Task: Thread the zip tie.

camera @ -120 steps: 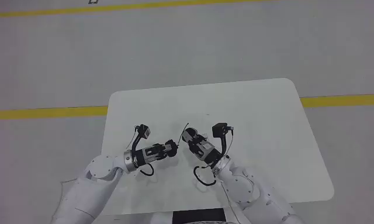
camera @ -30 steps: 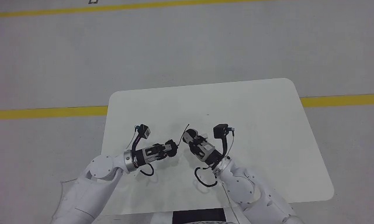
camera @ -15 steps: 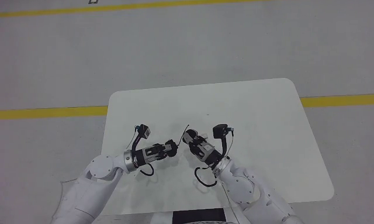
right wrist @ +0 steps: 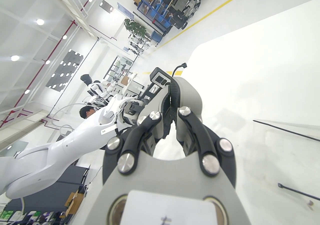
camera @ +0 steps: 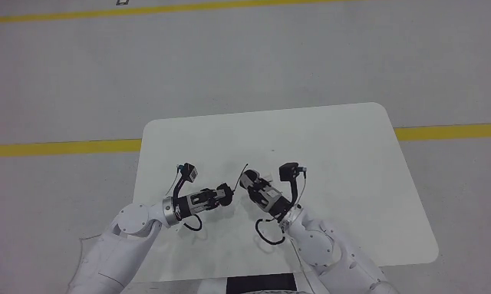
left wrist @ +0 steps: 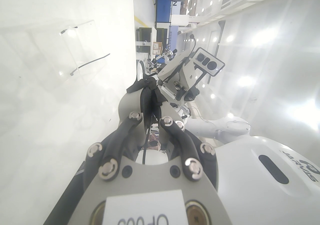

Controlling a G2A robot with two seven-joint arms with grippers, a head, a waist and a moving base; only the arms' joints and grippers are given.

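1. A black zip tie (left wrist: 90, 62) lies flat on what looks like a clear sheet (left wrist: 50, 43) on the white table (camera: 345, 156). It is free of both claws, and its small head shows at one end.
2. Just beside the tie, the left gripper (left wrist: 148, 93) hangs above the table with its fingers pressed together. A thin black strand (left wrist: 146, 136) runs back between them toward the palm; whether that is a second tie or a cable cannot be told.
3. Also just beside the tie, the right gripper (right wrist: 172, 90) faces the left one tip to tip, the two close together. Its pads are closed against each other, with a thin black zip tie caught between them.
4. Threading looks not yet done: no loop shows in the tie on the sheet.
5. The likeliest trouble is a knock between the two claws, since they sit so near each other over the tie that a small misjudged approach could bump the tips.
6. The tie itself looks thin, light and springy on a slick surface. A claw coming down closed, or off-centre, would probably skid it across the sheet or flick it off instead of catching it.
7. The tail has to meet a very small head opening, so a slight tilt of either end would likely send it past the slot.
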